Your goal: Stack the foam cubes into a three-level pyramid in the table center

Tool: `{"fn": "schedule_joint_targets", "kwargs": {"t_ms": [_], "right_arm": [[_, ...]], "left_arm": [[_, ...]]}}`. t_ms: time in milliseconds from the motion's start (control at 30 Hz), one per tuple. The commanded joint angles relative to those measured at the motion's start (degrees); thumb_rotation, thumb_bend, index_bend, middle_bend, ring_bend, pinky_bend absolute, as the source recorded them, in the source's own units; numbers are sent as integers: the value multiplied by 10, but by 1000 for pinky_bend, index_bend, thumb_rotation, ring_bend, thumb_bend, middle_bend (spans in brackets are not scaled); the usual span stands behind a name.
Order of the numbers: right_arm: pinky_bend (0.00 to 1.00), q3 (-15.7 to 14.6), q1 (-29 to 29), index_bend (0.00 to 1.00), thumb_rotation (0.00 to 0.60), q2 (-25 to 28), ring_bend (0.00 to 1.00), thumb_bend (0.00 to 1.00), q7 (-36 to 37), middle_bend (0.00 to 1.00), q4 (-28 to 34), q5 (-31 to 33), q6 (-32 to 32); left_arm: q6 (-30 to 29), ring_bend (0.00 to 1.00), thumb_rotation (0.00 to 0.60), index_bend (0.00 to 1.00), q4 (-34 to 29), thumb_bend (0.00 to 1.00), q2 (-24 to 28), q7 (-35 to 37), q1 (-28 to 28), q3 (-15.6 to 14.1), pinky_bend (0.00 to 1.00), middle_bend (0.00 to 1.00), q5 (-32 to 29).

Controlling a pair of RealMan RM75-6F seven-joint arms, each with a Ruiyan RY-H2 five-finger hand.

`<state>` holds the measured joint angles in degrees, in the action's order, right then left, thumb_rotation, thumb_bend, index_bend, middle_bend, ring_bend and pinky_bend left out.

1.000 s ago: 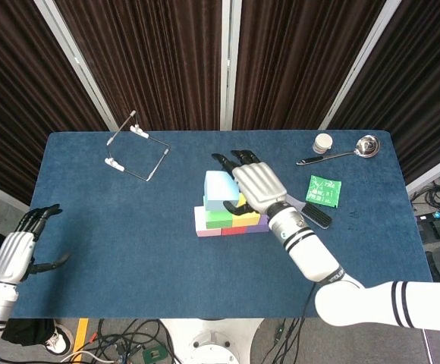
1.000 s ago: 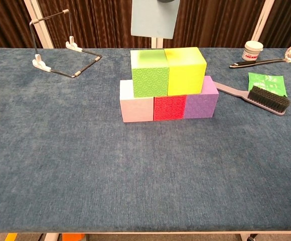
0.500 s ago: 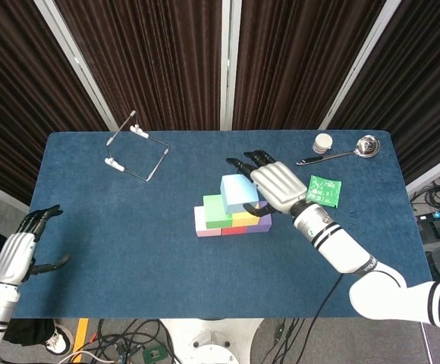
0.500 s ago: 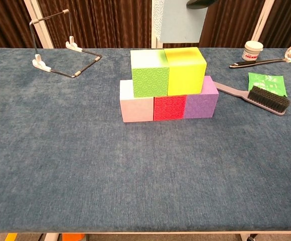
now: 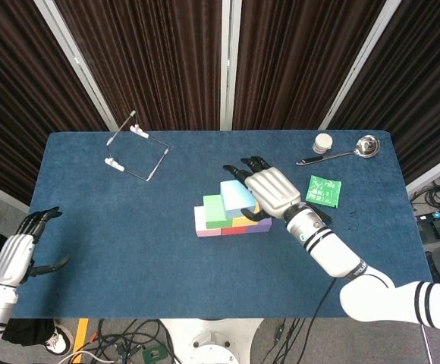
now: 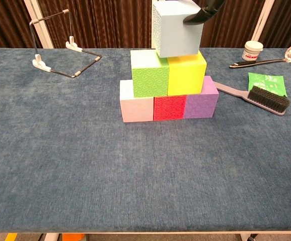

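Five foam cubes stand stacked at the table's middle: pink [image 6: 136, 106], red [image 6: 169, 107] and purple [image 6: 201, 103] below, green [image 6: 149, 76] and yellow [image 6: 186, 75] on top of them. My right hand [image 5: 271, 190] grips a light blue cube [image 6: 178, 29] from the right, slightly tilted, right over the green-yellow seam. I cannot tell whether it touches them. In the chest view only one dark fingertip [image 6: 205, 12] of that hand shows. My left hand [image 5: 15, 255] hovers off the table's left edge, fingers apart and empty.
A wire rack [image 6: 60, 50] stands at the back left. Right of the stack lie a brush [image 6: 266, 96], a green packet [image 6: 265, 80], a white jar [image 6: 252, 50] and a metal ladle [image 6: 286, 54].
My right hand carried the light blue cube to the right and lowered it close onto the green and yellow cubes. The left hand stayed put.
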<state>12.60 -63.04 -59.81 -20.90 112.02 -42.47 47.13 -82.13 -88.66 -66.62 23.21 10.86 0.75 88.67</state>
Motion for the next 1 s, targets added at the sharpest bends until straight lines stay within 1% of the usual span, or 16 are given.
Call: {"fn": "schedule_joint_targets", "kwargs": {"t_ms": [33, 367, 667, 800, 1000], "right_arm": [[0, -3, -9, 0, 600, -2, 0, 300, -14, 358, 5, 11, 8], [0, -13, -39, 0, 600, -21, 0, 301, -55, 351, 6, 55, 19], [0, -15, -58, 0, 600, -36, 0, 301, -75, 347, 3, 79, 31], [0, -19, -65, 0, 600, -42, 0, 301, -92, 345, 6, 95, 49], [0, -19, -81, 0, 600, -39, 0, 300, -126, 343, 34, 144, 86]], "left_arm": [[1, 64, 600, 79, 5, 209, -2, 7, 1, 0, 79, 163, 3], [-4, 64, 600, 81, 17, 209, 0, 26, 1, -1, 79, 163, 14], [-9, 64, 600, 82, 24, 209, -2, 29, -2, -2, 79, 163, 18], [-10, 64, 600, 81, 27, 209, -3, 30, -3, -3, 79, 163, 20], [-12, 63, 600, 82, 36, 209, -6, 43, -2, -4, 79, 163, 24]]}}
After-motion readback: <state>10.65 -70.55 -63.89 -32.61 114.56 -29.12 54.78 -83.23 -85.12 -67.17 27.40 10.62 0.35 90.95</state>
